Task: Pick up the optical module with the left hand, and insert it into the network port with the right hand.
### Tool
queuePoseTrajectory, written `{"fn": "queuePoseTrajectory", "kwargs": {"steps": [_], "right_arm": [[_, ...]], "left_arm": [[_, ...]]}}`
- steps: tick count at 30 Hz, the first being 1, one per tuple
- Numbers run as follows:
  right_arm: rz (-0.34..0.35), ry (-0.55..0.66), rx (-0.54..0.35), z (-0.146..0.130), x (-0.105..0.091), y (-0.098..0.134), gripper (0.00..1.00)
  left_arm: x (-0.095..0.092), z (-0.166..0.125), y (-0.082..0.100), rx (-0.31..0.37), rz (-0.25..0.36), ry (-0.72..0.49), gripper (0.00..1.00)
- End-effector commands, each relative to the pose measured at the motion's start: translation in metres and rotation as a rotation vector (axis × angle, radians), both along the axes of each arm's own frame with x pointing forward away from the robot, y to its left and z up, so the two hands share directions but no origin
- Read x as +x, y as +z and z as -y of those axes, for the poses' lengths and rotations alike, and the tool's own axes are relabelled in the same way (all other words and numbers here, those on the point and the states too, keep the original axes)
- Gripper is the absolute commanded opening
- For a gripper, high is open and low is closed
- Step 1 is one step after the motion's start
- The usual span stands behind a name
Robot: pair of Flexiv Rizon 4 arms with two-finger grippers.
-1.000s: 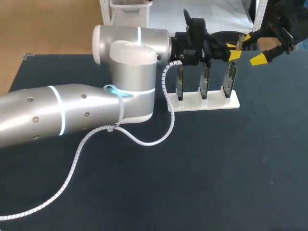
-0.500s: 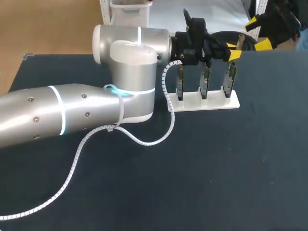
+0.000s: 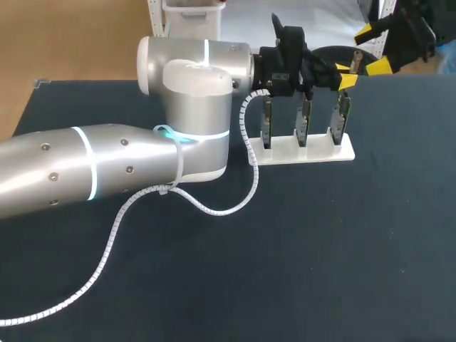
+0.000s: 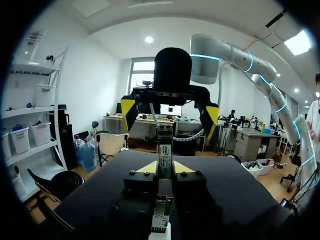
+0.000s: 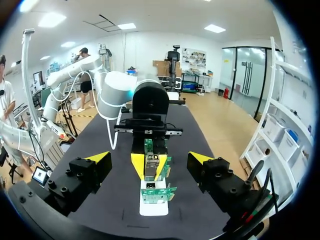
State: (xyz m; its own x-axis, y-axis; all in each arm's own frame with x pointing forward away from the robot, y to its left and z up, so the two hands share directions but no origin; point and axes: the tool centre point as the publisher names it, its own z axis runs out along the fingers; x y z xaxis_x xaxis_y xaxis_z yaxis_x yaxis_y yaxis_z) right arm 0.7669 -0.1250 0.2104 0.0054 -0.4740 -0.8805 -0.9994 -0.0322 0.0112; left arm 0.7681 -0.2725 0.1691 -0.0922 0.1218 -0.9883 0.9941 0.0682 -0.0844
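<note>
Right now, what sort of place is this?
Probably a robotics test bench: a dark table, a white rack holding upright green network cards, and my left gripper and right gripper close by.

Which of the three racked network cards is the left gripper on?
None of them: left gripper clamps a separate optical module above the rack's right end, head view; all three cards stand free.

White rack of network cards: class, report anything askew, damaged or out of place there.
Nothing stands out. The three network cards stand upright, evenly spaced in the white rack; the left gripper grips a separate optical module squarely.
</note>
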Motion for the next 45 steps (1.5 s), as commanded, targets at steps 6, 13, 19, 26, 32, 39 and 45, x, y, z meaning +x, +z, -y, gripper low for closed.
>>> {"fn": "queuePoseTrajectory", "kwargs": {"steps": [6,13,19,26,32,39,45], "right_arm": [[-0.033,0.018,-0.002,-0.0095,0.0041,-0.0019,1.00],[-0.065,0.016,-0.013,-0.0112,0.0043,-0.0041,1.00],[-0.071,0.006,-0.011,-0.0109,0.0040,-0.0047,1.00],[-0.073,-0.006,-0.019,-0.0111,0.0038,-0.0055,1.00],[-0.071,-0.013,-0.020,-0.0108,0.0038,-0.0056,0.47],[-0.069,-0.013,-0.014,-0.0111,0.0028,-0.0053,0.00],[-0.065,-0.014,-0.013,-0.0112,0.0026,-0.0052,0.00]], "left_arm": [[0.0037,0.0017,0.0000,0.004,-0.002,-0.006,0.00],[0.0037,0.0017,0.0000,0.004,-0.002,-0.006,0.00],[0.0037,0.0017,0.0000,0.004,-0.002,-0.006,0.00],[0.0037,0.0017,0.0000,0.004,-0.002,-0.006,0.00],[0.0037,0.0017,0.0000,0.004,-0.002,-0.006,0.00],[0.0037,0.0017,0.0000,0.004,-0.002,-0.006,0.00],[0.0037,0.0017,0.0000,0.004,-0.002,-0.006,0.00]]}}
